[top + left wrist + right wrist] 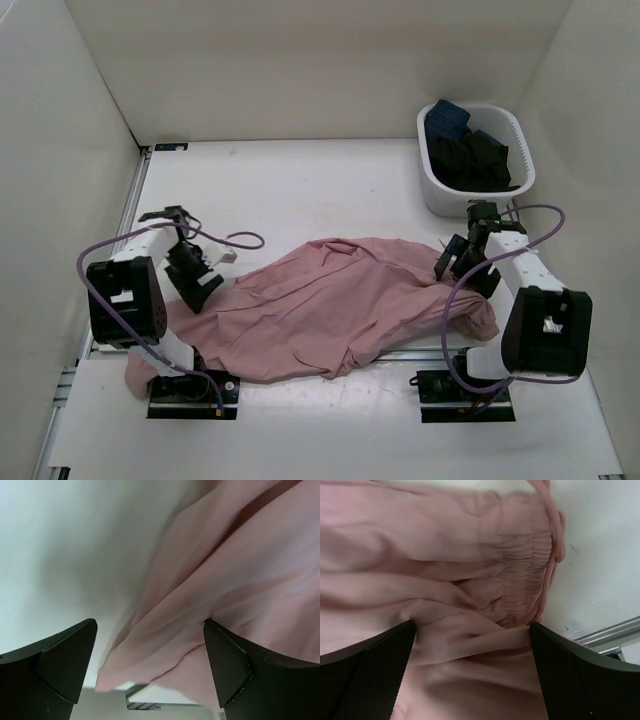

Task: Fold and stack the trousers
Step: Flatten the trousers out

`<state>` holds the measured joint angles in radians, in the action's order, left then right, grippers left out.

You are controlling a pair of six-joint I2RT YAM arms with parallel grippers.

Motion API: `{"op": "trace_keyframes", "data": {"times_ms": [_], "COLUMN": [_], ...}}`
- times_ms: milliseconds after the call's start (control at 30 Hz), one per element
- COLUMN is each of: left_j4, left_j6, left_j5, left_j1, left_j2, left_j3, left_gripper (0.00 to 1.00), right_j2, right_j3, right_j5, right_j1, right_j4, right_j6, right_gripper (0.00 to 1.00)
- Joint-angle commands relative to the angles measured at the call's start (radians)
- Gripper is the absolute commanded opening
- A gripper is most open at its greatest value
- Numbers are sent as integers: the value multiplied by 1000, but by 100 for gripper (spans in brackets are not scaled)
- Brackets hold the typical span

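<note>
The dusty-pink trousers (pixel 330 305) lie crumpled across the near half of the table, between the two arms. One end reaches past the left arm's base, the other bunches by the right arm. My left gripper (pixel 200 282) hovers at the cloth's left edge, open. In the left wrist view the trousers (pixel 240 580) run under the open left gripper (pixel 150 625), nothing pinched. My right gripper (pixel 452 262) stands open over the right end. The right wrist view shows the trousers (pixel 445 580) with the gathered waistband (pixel 520 595) and drawstring (pixel 555 540) beyond the open right gripper (pixel 472 625).
A white basket (pixel 432 185) with dark clothes (pixel 470 155) stands at the back right. White walls close off the left, back and right. A metal rail (pixel 400 352) runs along the near table edge, and purple cables loop off both arms.
</note>
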<state>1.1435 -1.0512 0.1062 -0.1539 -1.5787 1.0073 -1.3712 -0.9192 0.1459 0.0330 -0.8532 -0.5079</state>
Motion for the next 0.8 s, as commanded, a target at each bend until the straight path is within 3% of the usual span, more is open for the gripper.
{"op": "trace_keyframes", "data": {"times_ms": [0, 100, 133, 167, 233, 267, 333, 367, 467, 633, 700, 767], "left_j4": [-13, -47, -56, -65, -83, -93, -128, -143, -194, -246, -246, -226], "left_j6": [48, 91, 103, 114, 166, 175, 221, 239, 305, 326, 326, 326], "left_j5": [99, 99, 90, 90, 41, 27, -29, -46, -109, -194, -206, -229], "left_j1": [143, 212, 223, 232, 232, 232, 214, 203, 166, 155, 155, 155], "left_j2": [-18, -90, -133, -154, -214, -230, -251, -265, -274, -311, -354, -400], "left_j3": [-58, -93, -107, -107, -98, -87, -55, 3, 185, 443, 533, 576], "left_gripper": [100, 100, 94, 85, 54, 33, 14, 14, 14, 14, 17, 48], "right_j2": [-63, -126, -162, -181, -222, -233, -249, -262, -275, -305, -356, -420], "right_j3": [62, 92, 92, 92, 82, 82, 51, 37, -54, -229, -333, -397], "right_j5": [-6, -46, -46, -46, -55, -55, -55, -55, -13, 46, 46, 46], "right_j1": [7, 7, 7, 7, 7, 7, 7, 7, 7, 7, -5, -33], "right_j4": [20, 78, 94, 94, 118, 137, 157, 169, 169, 169, 154, 140], "right_j6": [-59, -101, -110, -110, -119, -119, -129, -129, -150, -149, -130, -80], "right_gripper": [99, 99, 99, 97, 86, 64, 37, 17, 0, 0, 7, 27]}}
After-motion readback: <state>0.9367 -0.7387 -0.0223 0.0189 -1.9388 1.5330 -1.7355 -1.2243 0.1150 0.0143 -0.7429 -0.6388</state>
